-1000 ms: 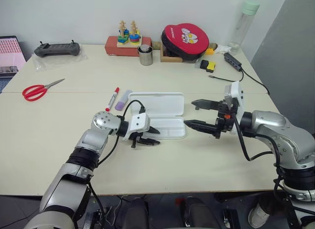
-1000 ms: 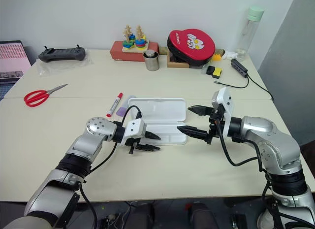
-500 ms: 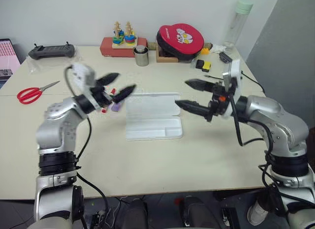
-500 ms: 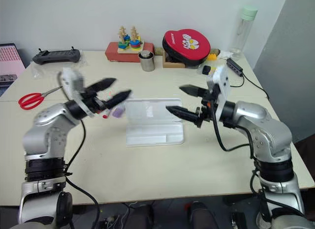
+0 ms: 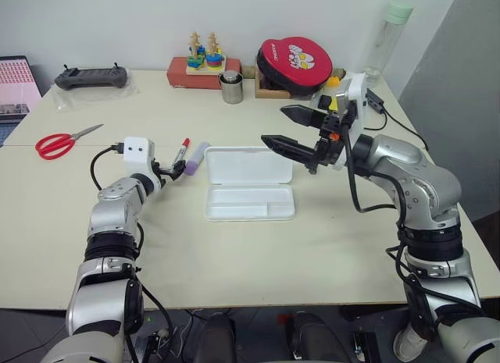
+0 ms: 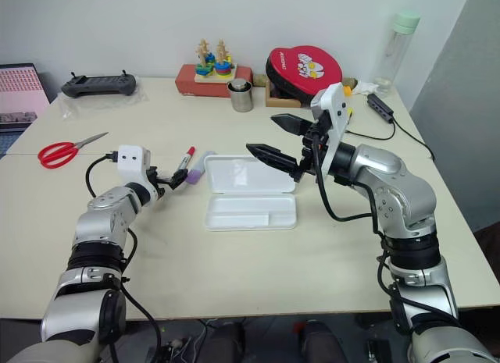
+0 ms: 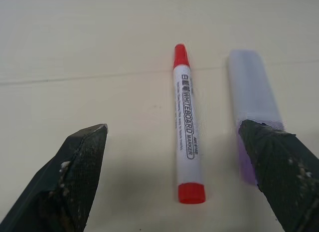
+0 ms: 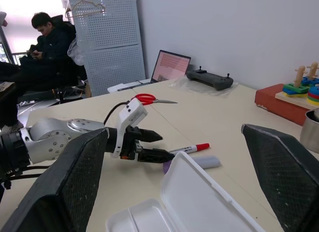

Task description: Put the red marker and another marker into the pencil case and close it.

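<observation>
On the cream table [image 5: 258, 254], nearest the robot: the pencil case [image 5: 250, 201] lies open, tray toward the near edge, hinged lid laid back flat beyond it. Tray looks empty.

Left of the case, low over the tabletop: left gripper [image 5: 173, 172], fingers spread wide, holding nothing. In the left wrist view the red marker [image 7: 187, 123] lies between the two fingertips, untouched; one fingertip [image 7: 276, 159] covers the near end of the lavender marker [image 7: 251, 100]. Both markers lie side by side on the table, just left of the case lid, lavender one nearer the lid.

Above the case's right side: right gripper [image 5: 287, 131] raised off the table, pointing left, fingers apart, empty.

Farther left: red-handled scissors [image 5: 62, 143]. Back edge: a controller [image 5: 91, 77], wooden stacking toy [image 5: 203, 57], metal cup [image 5: 231, 88], red round pouch [image 5: 295, 61], clear bottle [image 5: 387, 41].
</observation>
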Robot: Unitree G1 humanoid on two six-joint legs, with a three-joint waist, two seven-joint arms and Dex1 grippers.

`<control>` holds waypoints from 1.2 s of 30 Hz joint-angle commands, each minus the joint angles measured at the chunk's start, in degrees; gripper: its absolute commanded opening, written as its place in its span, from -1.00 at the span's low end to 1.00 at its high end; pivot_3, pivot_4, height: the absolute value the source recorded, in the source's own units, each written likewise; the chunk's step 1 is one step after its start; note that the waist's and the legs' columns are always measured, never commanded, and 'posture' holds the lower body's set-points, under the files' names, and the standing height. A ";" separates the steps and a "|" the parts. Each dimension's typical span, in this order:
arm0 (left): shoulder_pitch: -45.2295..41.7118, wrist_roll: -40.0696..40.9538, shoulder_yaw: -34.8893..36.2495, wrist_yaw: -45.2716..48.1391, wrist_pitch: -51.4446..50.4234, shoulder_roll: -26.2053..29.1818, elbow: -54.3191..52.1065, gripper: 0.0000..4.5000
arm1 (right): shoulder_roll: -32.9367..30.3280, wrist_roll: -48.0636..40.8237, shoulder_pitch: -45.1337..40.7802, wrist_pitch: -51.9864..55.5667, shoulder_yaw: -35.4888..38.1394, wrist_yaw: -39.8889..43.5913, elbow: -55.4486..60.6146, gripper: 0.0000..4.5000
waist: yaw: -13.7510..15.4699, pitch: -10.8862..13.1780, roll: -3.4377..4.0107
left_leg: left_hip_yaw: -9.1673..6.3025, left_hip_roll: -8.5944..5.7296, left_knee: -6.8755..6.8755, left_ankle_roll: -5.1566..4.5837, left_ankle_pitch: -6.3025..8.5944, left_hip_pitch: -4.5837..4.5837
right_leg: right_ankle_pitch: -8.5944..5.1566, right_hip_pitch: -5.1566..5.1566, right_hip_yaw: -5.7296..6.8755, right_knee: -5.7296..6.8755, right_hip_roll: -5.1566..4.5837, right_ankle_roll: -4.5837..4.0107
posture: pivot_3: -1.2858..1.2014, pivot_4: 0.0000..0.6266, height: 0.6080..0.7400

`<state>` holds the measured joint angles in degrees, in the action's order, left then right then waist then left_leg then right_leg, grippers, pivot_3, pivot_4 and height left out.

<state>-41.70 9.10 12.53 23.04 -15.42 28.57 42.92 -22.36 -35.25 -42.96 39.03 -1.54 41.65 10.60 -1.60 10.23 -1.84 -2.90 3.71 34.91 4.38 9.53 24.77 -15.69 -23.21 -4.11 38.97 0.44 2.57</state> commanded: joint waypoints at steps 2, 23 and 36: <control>-2.64 -1.72 -1.09 -0.88 2.19 -0.08 6.21 1.00 | -0.54 -0.48 0.52 -0.46 1.16 0.13 2.34 1.00 | -0.03 0.00 0.00 | 0.00 0.00 0.00 0.00 0.00 0.00 | 0.00 0.00 0.00 0.00 0.00 0.00 | 0.03 -0.52 1.00; -3.28 -2.22 -1.55 -1.62 3.97 0.33 10.04 -0.74 | -1.06 -0.48 0.72 -0.73 1.92 -0.17 2.45 1.00 | -0.33 -0.03 0.01 | 0.00 0.01 0.00 -0.01 -0.03 -0.06 | 0.00 0.02 -0.01 0.07 0.01 0.09 | 0.03 -0.52 1.00; 2.42 21.15 -4.92 32.60 -1.41 1.83 -34.69 -0.78 | -8.78 -9.12 3.18 2.76 7.55 6.52 7.98 1.00 | 0.07 -0.01 -0.02 | 0.02 -0.04 -0.06 0.01 -0.02 0.09 | 0.12 0.01 0.00 -0.08 -0.07 -0.11 | 0.03 -0.52 1.00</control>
<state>-40.70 25.54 11.34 47.21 -11.97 28.67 17.86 -29.40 -42.28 -40.11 41.57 3.25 46.52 16.21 -1.54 10.22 -1.86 -2.87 3.67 34.85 4.39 9.51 24.86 -15.57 -23.19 -4.12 38.87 0.37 2.45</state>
